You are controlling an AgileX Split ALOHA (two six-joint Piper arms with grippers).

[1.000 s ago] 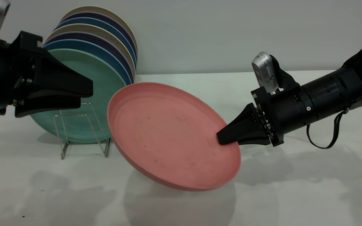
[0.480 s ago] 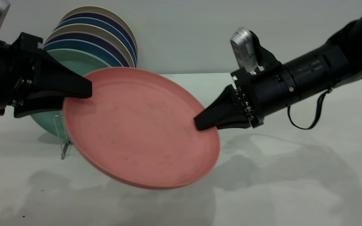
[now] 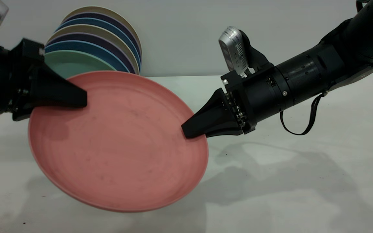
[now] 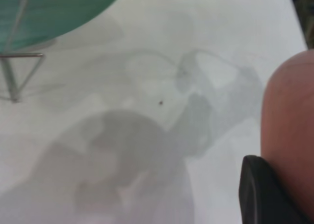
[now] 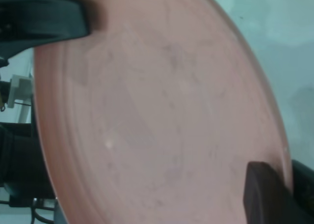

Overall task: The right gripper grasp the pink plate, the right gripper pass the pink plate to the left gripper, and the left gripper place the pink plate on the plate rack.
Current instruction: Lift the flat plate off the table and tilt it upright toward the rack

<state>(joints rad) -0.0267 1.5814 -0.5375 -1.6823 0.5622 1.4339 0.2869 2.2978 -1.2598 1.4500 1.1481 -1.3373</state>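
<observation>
The pink plate [image 3: 118,145] hangs tilted in the air between both arms. My right gripper [image 3: 188,131] is shut on its right rim; the right wrist view shows the plate [image 5: 162,111] with that gripper [image 5: 284,177] pinching the rim. My left gripper [image 3: 83,100] is closing, its jaws straddling the plate's upper left rim, one in front and one behind. It also shows in the right wrist view [image 5: 49,17]. In the left wrist view the plate's edge [image 4: 289,116] lies beside one finger [image 4: 260,194]. The plate rack [image 4: 14,71] is hidden behind the plate in the exterior view.
A green plate [image 3: 73,63] stands in the rack, with several blue, purple and beige plates [image 3: 102,35] upright behind it at the back left. The white table [image 3: 287,181] stretches to the right below my right arm.
My right gripper has carried the pink plate up and to the left. The plate's left rim now sits between my left gripper's jaws and covers the rack.
</observation>
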